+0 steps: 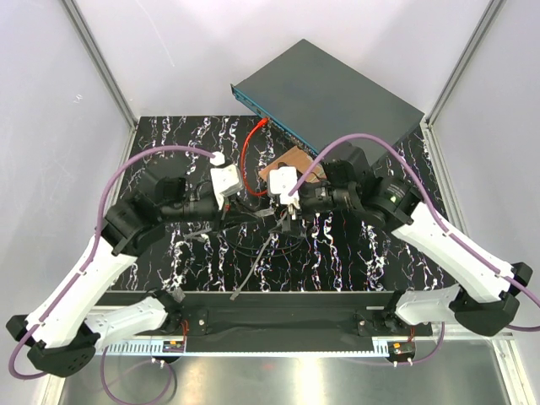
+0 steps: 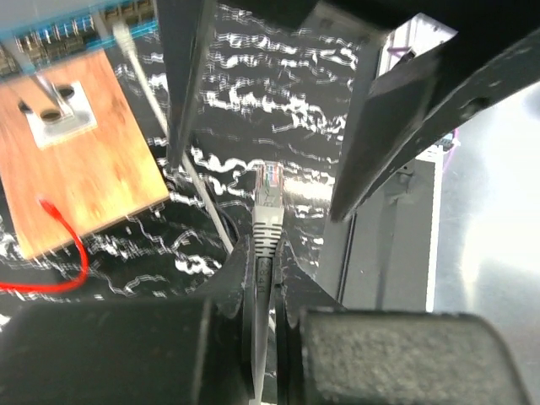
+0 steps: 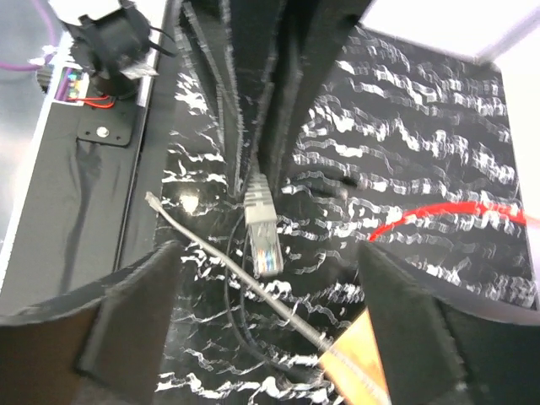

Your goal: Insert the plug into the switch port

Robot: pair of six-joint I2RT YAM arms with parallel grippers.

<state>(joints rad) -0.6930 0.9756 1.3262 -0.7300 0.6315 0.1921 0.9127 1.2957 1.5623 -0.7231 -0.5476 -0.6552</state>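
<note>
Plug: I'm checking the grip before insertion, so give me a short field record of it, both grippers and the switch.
plug: grey boot, clear tip, held above the table, not in any port
left gripper: shut on the plug's boot
right gripper: open, fingers wide to either side of the plug, not touching it
switch: at the far edge, its blue port face towards the arms
plate: brown, lying between grippers and switch
red wire: runs from the switch front onto the table
inserted: not yet

Plug [image 2: 268, 198] rear and cable hidden inside clamped left claw [image 2: 267, 255]; switch [image 2: 51, 32] sockets blurred, cut by frame edge, ahead-left of claw; red wire [image 2: 66, 253] runs off frame
</note>
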